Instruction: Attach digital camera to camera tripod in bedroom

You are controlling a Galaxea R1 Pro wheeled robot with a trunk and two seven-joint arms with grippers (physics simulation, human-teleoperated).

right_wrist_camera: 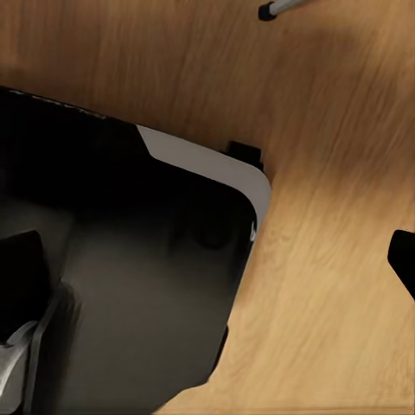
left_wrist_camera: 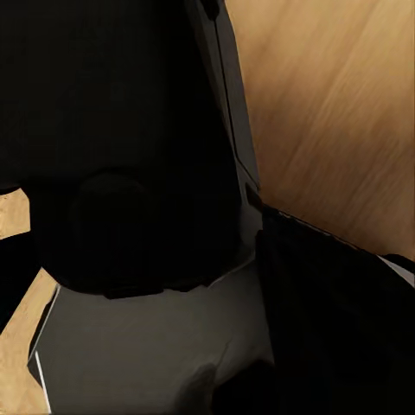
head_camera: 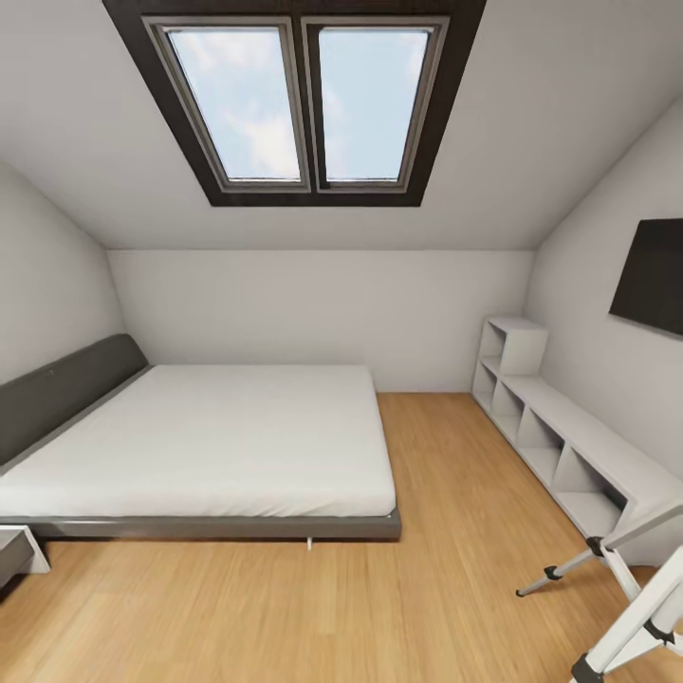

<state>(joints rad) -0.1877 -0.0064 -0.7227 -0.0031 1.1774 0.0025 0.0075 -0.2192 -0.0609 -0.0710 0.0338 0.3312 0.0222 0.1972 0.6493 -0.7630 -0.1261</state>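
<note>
The camera tripod (head_camera: 634,607) stands at the lower right of the head view. I see its silver telescopic legs with dark grey joints, and its head is cut off by the frame edge. One tripod foot (right_wrist_camera: 278,9) rests on the wood floor in the right wrist view. The digital camera is out of view. My right gripper (right_wrist_camera: 216,272) hangs above the robot's dark base (right_wrist_camera: 156,285), its dark fingertips (right_wrist_camera: 403,259) far apart with nothing between them. In the left wrist view, dark shapes close to the lens merge, so I cannot tell how the left gripper stands.
A grey-framed white bed (head_camera: 204,441) fills the left and middle of the bedroom. White open shelves (head_camera: 555,436) run along the right wall under a dark TV (head_camera: 653,275). A skylight (head_camera: 299,100) sits in the sloped ceiling. Light wood floor (head_camera: 446,531) lies between bed and shelves.
</note>
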